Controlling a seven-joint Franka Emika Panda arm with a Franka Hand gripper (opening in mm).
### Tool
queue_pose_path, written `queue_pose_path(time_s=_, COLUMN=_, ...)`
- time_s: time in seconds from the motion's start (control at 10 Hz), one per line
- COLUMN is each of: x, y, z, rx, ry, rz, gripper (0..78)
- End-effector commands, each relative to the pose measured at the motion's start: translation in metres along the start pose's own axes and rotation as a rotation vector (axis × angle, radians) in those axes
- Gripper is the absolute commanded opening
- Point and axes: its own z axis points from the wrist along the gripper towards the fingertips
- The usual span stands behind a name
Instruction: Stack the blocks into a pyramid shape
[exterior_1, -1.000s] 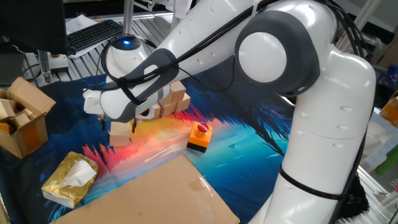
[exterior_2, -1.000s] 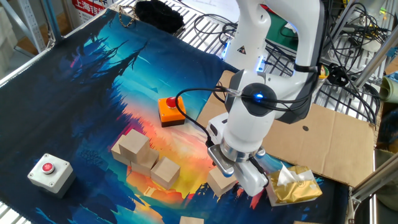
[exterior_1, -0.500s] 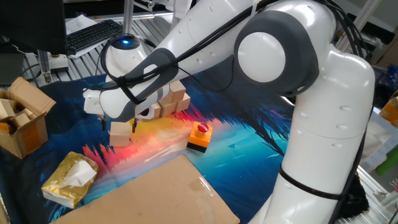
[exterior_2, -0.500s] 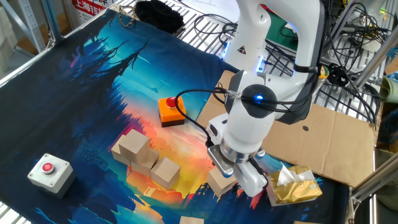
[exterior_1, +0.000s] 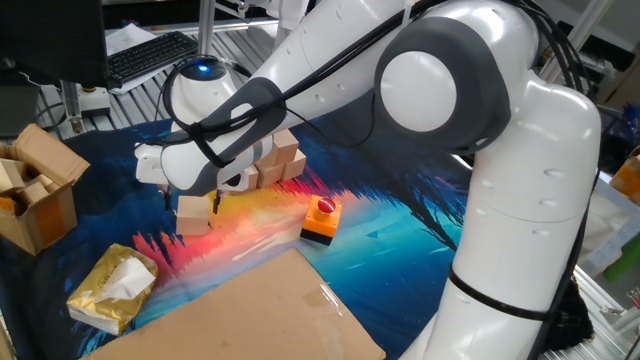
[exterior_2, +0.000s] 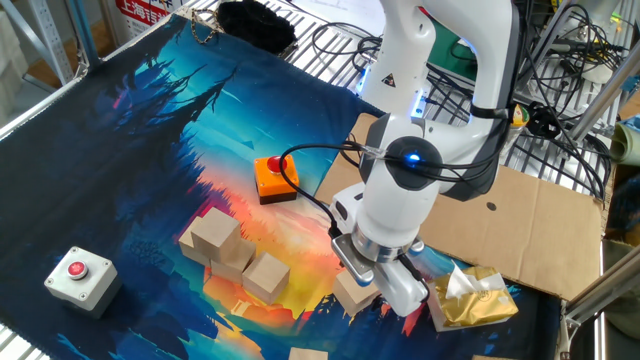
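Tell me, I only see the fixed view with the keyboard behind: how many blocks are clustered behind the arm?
Observer: From the other fixed view, the cluster shows four blocks, one stacked on top of others; more could hide beneath.
Operator: Any blocks elsewhere?
Observer: One spare block lies at that view's bottom edge, cut off by the frame.
Operator: Anything else on the mat?
Observer: A grey box with a red button sits near its corner.

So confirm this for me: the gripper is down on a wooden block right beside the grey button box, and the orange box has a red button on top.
Not the grey button box. The gripper is down on a wooden block beside the gold tissue pack, as the other fixed view shows. The orange box does carry a red button.
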Motion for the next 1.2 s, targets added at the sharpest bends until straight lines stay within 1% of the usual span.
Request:
queue_pose_path(time_s=0.1, x=-0.0007, y=0.0006, z=-0.0009, rx=-0.002, ry=-0.001, rz=-0.005, gripper=77.5)
queue_pose_path(time_s=0.7, x=-0.0007, y=0.0006, z=-0.0009, rx=-0.004, ry=-0.001, rz=0.002, gripper=77.5)
queue_pose_path(time_s=0.8, x=-0.0007, y=0.0006, z=-0.0009, rx=-0.004, ry=-0.001, rz=0.002, gripper=1.3)
queue_pose_path(time_s=1.2, x=-0.0007, y=0.0006, z=-0.0009, rx=-0.004, ry=-0.001, rz=0.002, gripper=1.3)
